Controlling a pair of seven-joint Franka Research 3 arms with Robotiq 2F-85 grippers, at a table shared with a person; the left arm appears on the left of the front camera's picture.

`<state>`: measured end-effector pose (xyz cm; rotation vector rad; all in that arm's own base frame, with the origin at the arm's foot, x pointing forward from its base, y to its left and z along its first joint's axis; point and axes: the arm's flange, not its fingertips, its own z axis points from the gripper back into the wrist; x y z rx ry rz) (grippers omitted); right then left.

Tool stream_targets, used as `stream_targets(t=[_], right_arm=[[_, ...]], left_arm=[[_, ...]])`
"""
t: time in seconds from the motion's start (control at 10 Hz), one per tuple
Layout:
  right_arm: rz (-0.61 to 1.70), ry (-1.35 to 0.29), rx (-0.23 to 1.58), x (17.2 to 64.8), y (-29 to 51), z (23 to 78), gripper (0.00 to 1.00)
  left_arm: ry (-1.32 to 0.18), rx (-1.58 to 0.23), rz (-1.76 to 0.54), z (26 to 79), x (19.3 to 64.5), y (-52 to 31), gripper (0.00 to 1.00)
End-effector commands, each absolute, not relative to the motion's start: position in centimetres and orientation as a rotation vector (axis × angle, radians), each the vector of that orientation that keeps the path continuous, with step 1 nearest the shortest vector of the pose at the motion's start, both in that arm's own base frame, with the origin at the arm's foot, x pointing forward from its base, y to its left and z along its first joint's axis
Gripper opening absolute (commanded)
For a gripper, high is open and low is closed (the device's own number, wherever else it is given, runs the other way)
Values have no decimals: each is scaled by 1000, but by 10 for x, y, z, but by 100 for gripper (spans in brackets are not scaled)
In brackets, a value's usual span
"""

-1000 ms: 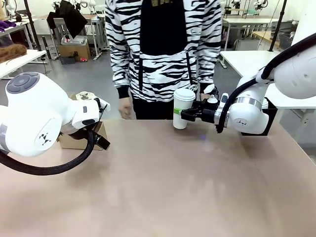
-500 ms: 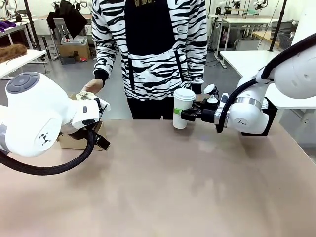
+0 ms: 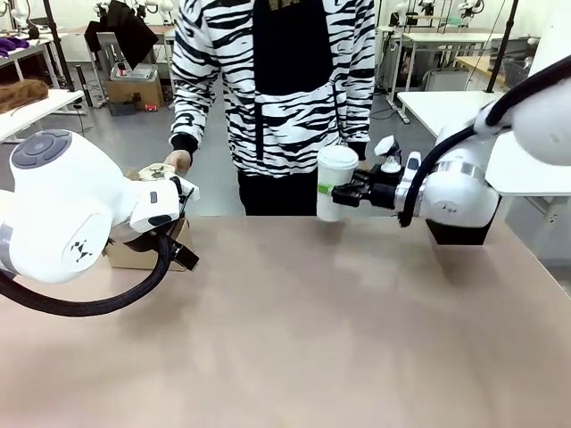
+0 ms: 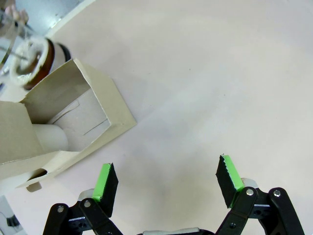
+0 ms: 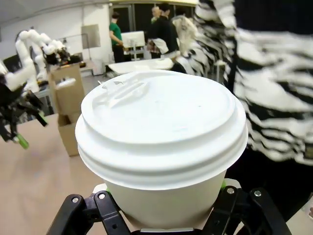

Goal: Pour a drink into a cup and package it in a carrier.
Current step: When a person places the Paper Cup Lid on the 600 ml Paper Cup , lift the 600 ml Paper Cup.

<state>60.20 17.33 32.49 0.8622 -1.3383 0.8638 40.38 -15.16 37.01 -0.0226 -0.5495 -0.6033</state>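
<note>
In the front view, your right fingers (image 3: 346,198) are gripping the white lidded cup (image 3: 335,183) from the side. They are holding it upright at the far edge of the worktop (image 3: 312,339), just in front of the person in the striped top (image 3: 277,80). Its base is raised clear of the surface. Your left arm (image 3: 71,223) is sitting at the left, partly covering the brown carrier (image 3: 134,257), and the person's hand (image 3: 178,160) is hovering just behind it.

In the left wrist view, your left fingers (image 4: 105,181) are standing wide apart with nothing between them, hanging over bare worktop. The carrier (image 4: 73,112) is lying toward the upper left, near the fingers but not touching them. The jug of dark drink (image 4: 34,63) is sitting just beyond it.

In the right wrist view, the right fingers (image 5: 105,210) are pressing on the cup's (image 5: 161,142) paper wall from both sides, just under its domed lid.
</note>
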Motion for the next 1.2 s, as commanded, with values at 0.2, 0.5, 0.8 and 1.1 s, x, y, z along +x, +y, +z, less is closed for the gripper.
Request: stream_targets(t=[0.2, 0.5, 0.8, 1.1], right_arm=[[905, -1301, 895, 543, 131, 468, 76], [939, -1308, 926, 483, 110, 545, 76], [929, -1291, 938, 453, 100, 578, 76], [932, -1325, 902, 460, 102, 574, 76]], left_arm=[[-550, -25, -604, 370, 403, -152, 100], [-550, -25, -604, 370, 403, -152, 100], [-550, -25, -604, 370, 403, -152, 100], [-550, -25, -604, 370, 403, -152, 100]])
